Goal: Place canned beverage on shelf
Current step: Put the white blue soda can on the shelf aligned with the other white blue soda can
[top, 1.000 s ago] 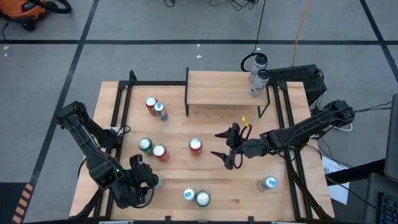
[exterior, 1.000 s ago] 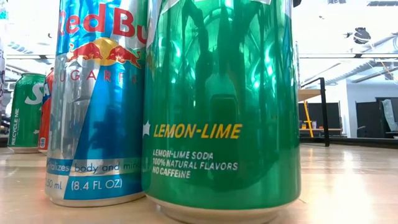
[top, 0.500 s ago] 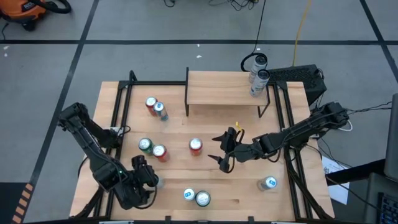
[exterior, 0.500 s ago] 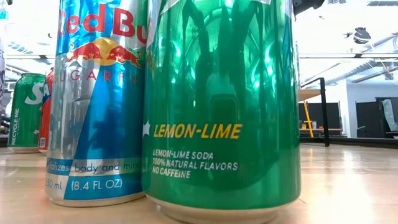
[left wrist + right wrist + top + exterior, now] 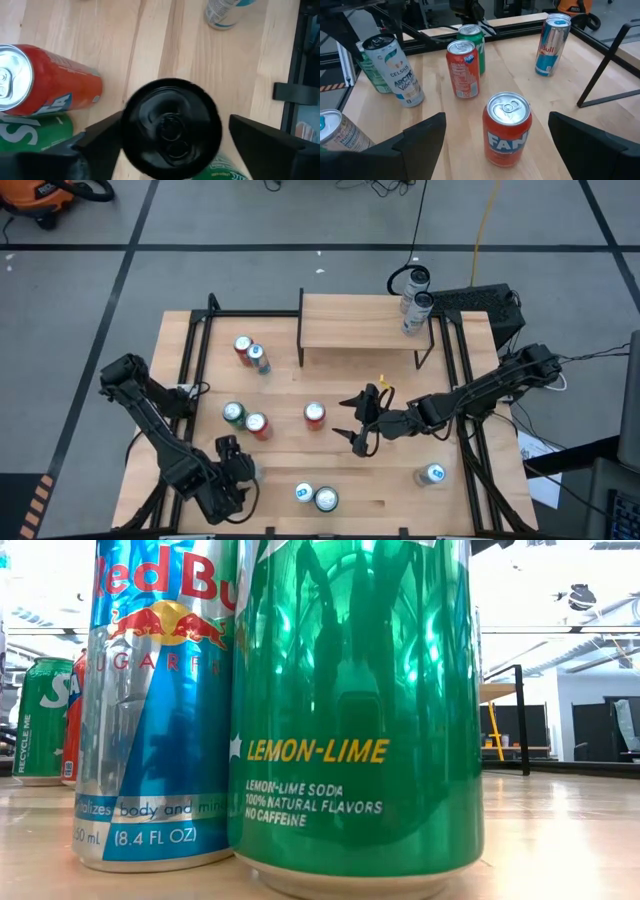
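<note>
Straddling a black-topped can (image 5: 170, 125) near the worktop's (image 5: 400, 485) left front corner with the left tool (image 5: 240, 470) spread, not pinching. Farther right, lining up the right tool (image 5: 348, 418) — also spread, empty — on the upright red can (image 5: 314, 414), with the shelf (image 5: 360, 320) well beyond. Likely light, stiff yet dentable, slick — taking hold mid-wall, squarely, seeming safest

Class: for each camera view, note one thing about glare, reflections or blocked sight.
Low view: the green can looms mid-frame, mirroring the room. Left wrist view: a black can top hides the table beneath. Right wrist view: highlights on the orange can lid. High view: even light.
</note>
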